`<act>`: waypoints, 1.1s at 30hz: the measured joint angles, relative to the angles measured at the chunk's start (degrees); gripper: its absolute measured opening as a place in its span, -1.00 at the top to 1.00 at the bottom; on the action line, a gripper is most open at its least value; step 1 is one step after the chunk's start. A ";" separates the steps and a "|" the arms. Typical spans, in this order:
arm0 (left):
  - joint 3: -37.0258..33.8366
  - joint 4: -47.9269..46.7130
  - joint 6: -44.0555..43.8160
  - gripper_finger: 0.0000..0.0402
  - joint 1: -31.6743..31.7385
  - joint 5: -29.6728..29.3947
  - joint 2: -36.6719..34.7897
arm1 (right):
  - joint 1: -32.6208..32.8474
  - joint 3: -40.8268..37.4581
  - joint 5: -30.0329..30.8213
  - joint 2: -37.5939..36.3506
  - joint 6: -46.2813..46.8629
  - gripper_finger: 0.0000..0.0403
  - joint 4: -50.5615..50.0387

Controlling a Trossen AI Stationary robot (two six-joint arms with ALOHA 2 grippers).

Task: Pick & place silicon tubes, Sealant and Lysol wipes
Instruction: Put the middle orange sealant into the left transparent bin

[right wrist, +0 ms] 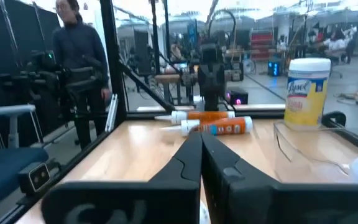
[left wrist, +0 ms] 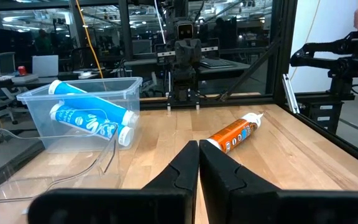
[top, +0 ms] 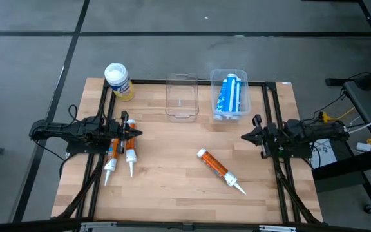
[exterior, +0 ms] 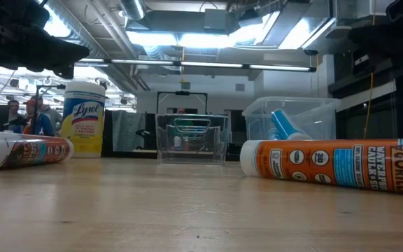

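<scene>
Nearest lens, low view: orange sealant tube (exterior: 334,162) lying flat on worktop (top: 172,174), long axis slanting from cap toward nozzle at front edge. Right gripper (top: 247,136) pinched shut, empty, hovering at worktop's right side; tube ahead and frontward, nearer this arm. Left gripper (top: 136,134) likewise shut, empty, right over two orange tubes (top: 121,154) lying side by side, nozzles frontward. Lysol wipes (top: 117,81) upright at rear corner, behind left gripper. Blue tubes (top: 229,94) already in bin (top: 215,76); clear bin (top: 181,96) beside it without tubes.

Two matte black jointed arms, angular housings. Left pincer (top: 136,133) and right pincer (top: 244,136): paired black wedge-shaped fingers (left wrist: 179,174). Black cables trailing behind each arm; yellow cable by the right.
</scene>
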 joint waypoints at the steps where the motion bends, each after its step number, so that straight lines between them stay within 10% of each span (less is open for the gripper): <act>1: 0.00 0.01 0.00 0.94 0.00 0.00 -0.01 | 0.00 -0.58 -0.94 0.00 -0.01 0.97 1.45; 11: 0.00 0.01 0.00 0.96 0.00 0.00 0.00 | 0.02 -2.10 -11.05 0.00 0.28 0.97 4.11; 33: 0.00 0.01 0.00 0.96 0.00 0.00 0.01 | 0.02 -2.10 -5.14 0.00 3.00 0.88 -2.98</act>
